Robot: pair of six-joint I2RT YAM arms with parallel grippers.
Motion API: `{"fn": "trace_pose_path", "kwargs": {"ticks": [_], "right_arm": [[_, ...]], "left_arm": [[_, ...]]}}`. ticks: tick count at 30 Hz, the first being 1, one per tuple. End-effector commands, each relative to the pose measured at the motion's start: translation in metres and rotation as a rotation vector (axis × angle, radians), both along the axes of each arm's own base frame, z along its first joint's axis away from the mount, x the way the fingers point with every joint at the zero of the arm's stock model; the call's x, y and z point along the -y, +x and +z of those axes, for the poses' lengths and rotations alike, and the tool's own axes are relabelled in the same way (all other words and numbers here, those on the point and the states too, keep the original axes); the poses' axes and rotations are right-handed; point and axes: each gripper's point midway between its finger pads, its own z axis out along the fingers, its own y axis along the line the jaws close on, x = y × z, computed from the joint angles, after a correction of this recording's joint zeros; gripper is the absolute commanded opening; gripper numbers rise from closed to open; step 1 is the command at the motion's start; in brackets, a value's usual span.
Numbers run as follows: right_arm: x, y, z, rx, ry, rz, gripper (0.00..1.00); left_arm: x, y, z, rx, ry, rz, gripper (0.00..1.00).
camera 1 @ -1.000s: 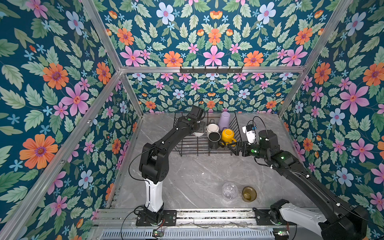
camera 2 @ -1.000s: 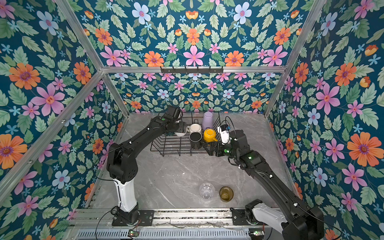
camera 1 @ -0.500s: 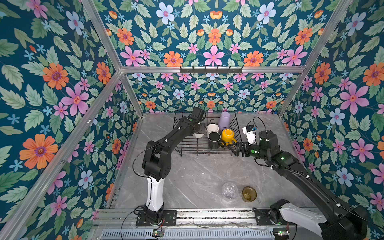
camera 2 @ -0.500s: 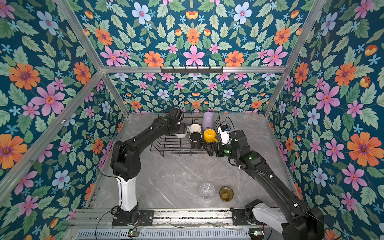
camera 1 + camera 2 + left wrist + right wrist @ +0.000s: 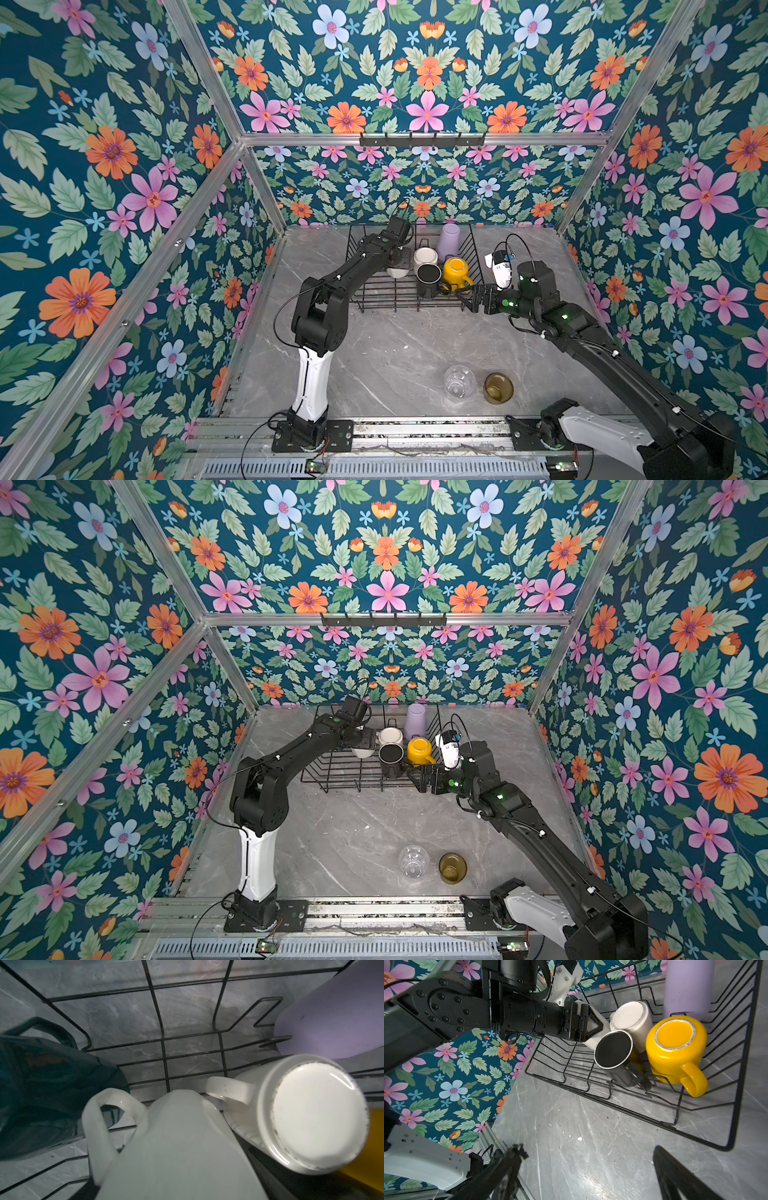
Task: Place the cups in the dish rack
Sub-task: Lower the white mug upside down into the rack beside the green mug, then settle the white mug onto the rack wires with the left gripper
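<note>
At the far end of the grey table (image 5: 386,353) we find the dish rack (image 5: 390,298), with both arms reaching to it. The left gripper (image 5: 395,261) is inside the rack, pinching the white mug (image 5: 176,1147), which hangs tilted low over the wires between the dark green mug (image 5: 41,1095) and the cream mug (image 5: 424,255). The right gripper (image 5: 465,298) hovers just outside the rack's near right corner, jaws spread wide and empty. The lilac tumbler (image 5: 449,241) stands at the rack's far side. The cream mug, yellow mug (image 5: 455,270) and black mug (image 5: 429,274) sit base up beside it. Over the last second only the left arm has moved. Its gripper has come down a little and kept its hold, and the right arm has not moved. We judge the white mug close to seating, not yet released. The clear glass (image 5: 459,380) and amber glass (image 5: 498,387) stand side by side near the table's front edge, well apart from the rack. These two remain to be loaded.
</note>
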Motion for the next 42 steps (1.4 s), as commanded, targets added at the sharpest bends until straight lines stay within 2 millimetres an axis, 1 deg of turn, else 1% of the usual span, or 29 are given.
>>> {"fn": "trace_pose_path", "kwargs": {"ticks": [1, 9, 11, 14, 17, 19, 22, 23, 26, 28, 35, 42], "right_arm": [[-0.001, 0.002, 0.003, 0.019, 0.006, 0.002, 0.99], [-0.001, 0.001, 0.002, 0.013, 0.005, 0.002, 0.99], [0.0, 0.001, 0.002, 0.014, 0.006, 0.002, 0.99], [0.0, 0.0, 0.001, 0.013, 0.004, 0.001, 0.99], [0.0, 0.0, 0.002, 0.015, 0.005, 0.0, 0.99], [0.0, 0.0, 0.002, 0.015, 0.004, -0.001, 0.99], [0.001, 0.0, 0.002, 0.016, 0.003, 0.0, 0.99], [0.001, 0.0, 0.001, 0.015, 0.003, -0.001, 0.99], [0.001, 0.0, 0.002, 0.016, 0.003, -0.003, 0.99], [0.001, 0.0, 0.002, 0.017, 0.003, -0.002, 0.99], [0.001, 0.0, 0.0, 0.013, 0.002, -0.002, 0.99], [0.001, 0.0, 0.001, 0.014, 0.002, -0.002, 0.99]], "left_arm": [[0.001, 0.012, 0.01, 0.055, -0.008, 0.019, 0.0], [0.001, 0.014, -0.001, 0.037, -0.004, 0.032, 0.0], [0.001, 0.014, -0.004, 0.031, -0.004, 0.033, 0.02], [0.002, 0.014, -0.005, 0.029, -0.006, 0.034, 0.08], [0.002, 0.014, -0.006, 0.024, -0.005, 0.035, 0.24], [0.002, 0.013, -0.008, 0.016, -0.005, 0.035, 0.37], [0.003, 0.013, -0.012, 0.003, -0.002, 0.034, 0.54], [0.003, 0.012, -0.011, 0.002, -0.003, 0.034, 0.58], [0.003, 0.012, -0.013, -0.004, 0.001, 0.032, 0.63], [0.003, 0.012, -0.014, -0.007, 0.001, 0.032, 0.68], [0.002, 0.011, -0.015, -0.014, 0.005, 0.032, 0.77], [0.002, 0.01, -0.016, -0.02, 0.006, 0.031, 0.84]]}}
